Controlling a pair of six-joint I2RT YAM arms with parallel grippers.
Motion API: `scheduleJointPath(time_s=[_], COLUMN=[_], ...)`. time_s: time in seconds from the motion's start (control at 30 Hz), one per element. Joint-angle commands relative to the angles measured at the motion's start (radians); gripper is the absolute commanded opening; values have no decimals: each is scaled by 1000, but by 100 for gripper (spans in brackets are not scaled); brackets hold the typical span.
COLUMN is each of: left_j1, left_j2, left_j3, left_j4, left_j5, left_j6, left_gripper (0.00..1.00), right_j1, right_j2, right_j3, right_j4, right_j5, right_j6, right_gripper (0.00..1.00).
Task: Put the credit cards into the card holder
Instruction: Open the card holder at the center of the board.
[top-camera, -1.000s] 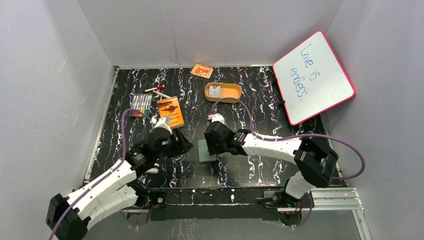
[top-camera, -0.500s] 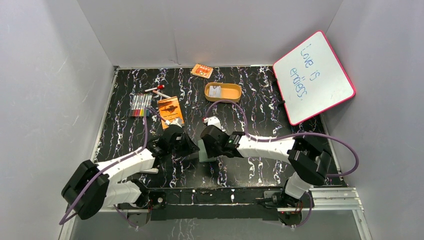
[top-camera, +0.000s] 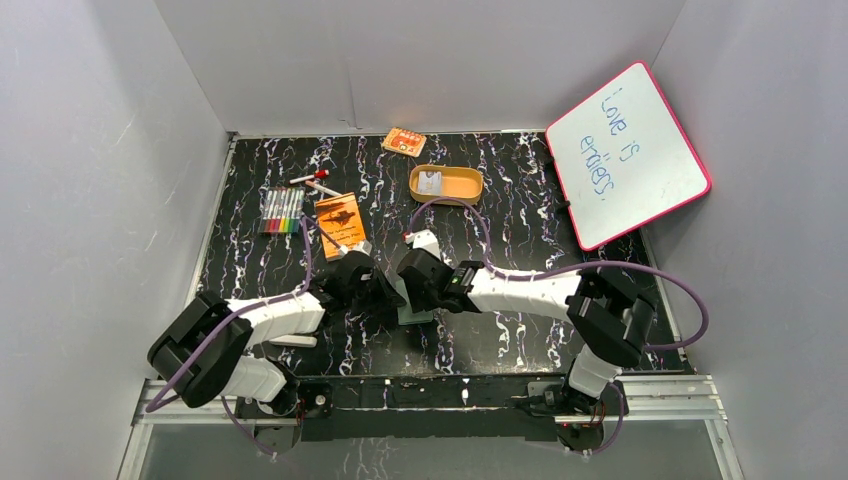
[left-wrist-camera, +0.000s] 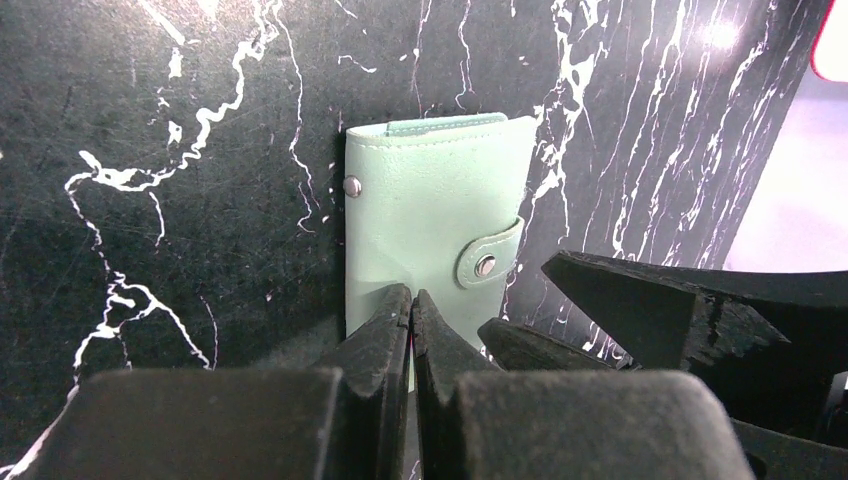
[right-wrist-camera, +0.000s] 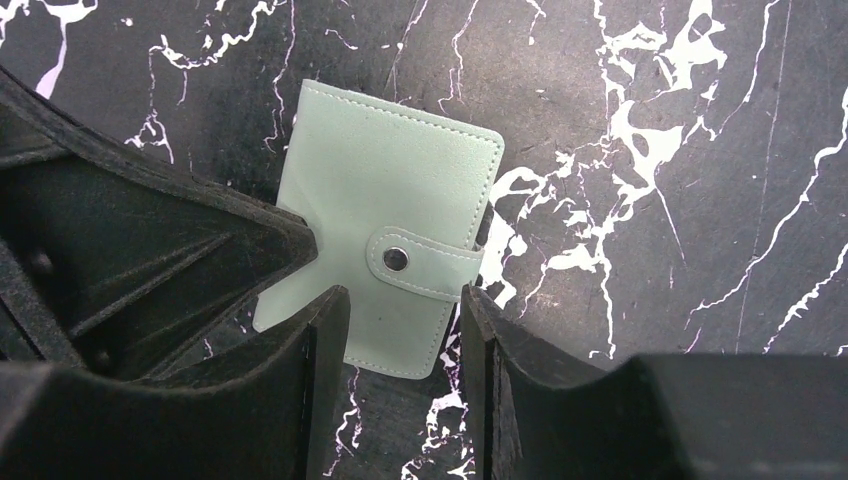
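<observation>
Progress is judged slight, since nothing is yet lodged in the holder. Nearest the arms, the small sage-green folding card holder (left-wrist-camera: 430, 200) is seen lying flat on the black marbled table (left-wrist-camera: 150, 120), folded, with its snap tab (right-wrist-camera: 420, 265) fastened. The left end effector (left-wrist-camera: 410, 300) is clenched, its tips set against the holder's near edge, and nothing is seen between them. The right end effector (right-wrist-camera: 405, 300) is spread over the tab and grips nothing. Farther back, a pale grey-white flat credit card (top-camera: 431, 182) is seen resting in the tan oval tray (top-camera: 465, 187); whether more lie there cannot be told. Unsnapping, opening and loading are all left.
</observation>
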Motion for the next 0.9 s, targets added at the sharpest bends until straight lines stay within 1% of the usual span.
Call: scheduleJointPath(time_s=[0.0, 0.23, 0.57, 0.87], left_j1=[6, 6, 6, 7], left_j2=[15, 37, 43, 44], left_j3=[-25, -68, -81, -92], left_j4=[48, 83, 92, 101], left_j5=[9, 2, 2, 2], left_j6=[-8, -34, -34, -40], left_gripper=[0, 0, 0, 0], right_j1=[5, 8, 32, 32], right_j2=[16, 30, 50, 101], right_j3=[44, 55, 85, 104], right_j4=[11, 14, -10, -30], right_j5=[34, 39, 71, 100], right_j6=[6, 5, -9, -17], right_gripper=[54, 54, 55, 55])
